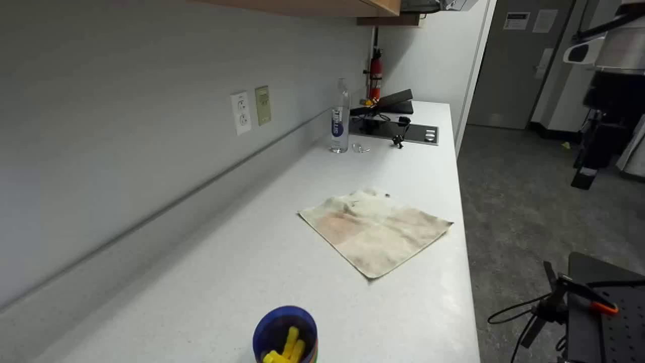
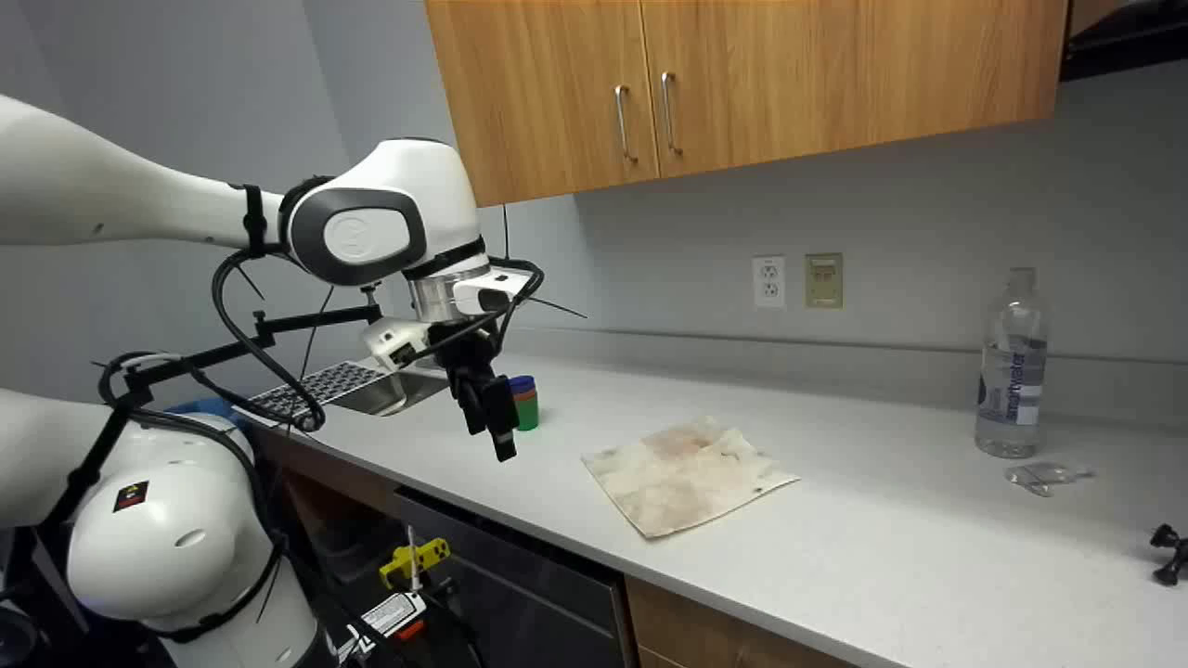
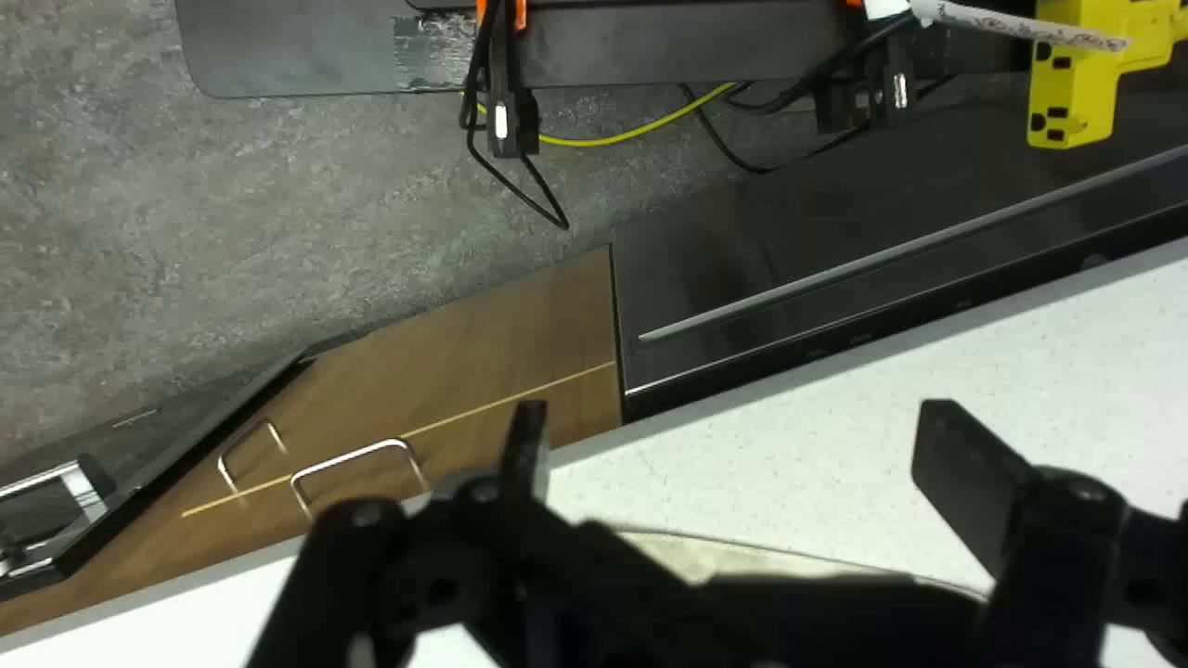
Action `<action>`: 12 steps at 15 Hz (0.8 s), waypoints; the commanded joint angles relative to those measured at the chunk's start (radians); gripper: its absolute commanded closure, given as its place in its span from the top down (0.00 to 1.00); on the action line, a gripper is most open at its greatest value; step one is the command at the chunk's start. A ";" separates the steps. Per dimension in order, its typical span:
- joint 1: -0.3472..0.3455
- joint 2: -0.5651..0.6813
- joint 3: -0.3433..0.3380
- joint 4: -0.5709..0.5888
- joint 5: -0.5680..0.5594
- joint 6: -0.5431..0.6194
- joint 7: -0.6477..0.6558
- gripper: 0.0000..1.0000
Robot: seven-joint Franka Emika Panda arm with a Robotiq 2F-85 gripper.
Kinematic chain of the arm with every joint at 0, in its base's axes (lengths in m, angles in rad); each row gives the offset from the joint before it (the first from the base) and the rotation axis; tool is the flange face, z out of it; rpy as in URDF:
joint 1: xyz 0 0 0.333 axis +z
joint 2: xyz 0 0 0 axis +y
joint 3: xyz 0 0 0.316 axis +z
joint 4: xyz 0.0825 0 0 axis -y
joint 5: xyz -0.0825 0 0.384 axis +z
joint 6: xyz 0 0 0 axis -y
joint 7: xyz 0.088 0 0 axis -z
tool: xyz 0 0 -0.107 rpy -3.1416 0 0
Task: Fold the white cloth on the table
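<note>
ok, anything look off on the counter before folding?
Yes: the white cloth is blotched with pinkish-brown stains and slightly rumpled, with a small dark spot at its edge. The water bottle stands upright.

In the wrist view the jaws, blurred and cut off by the bottom edge, hid much of the cloth (image 3: 733, 558). In an exterior view the bottom edge cut through the cup (image 1: 285, 310), and the signs (image 1: 516, 20) were too small to read.
</note>
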 commanded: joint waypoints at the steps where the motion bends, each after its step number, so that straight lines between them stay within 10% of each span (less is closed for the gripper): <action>1: -0.001 0.004 0.001 0.006 0.001 -0.006 0.000 1.00; 12: -0.001 0.015 0.001 0.003 0.001 -0.006 0.000 1.00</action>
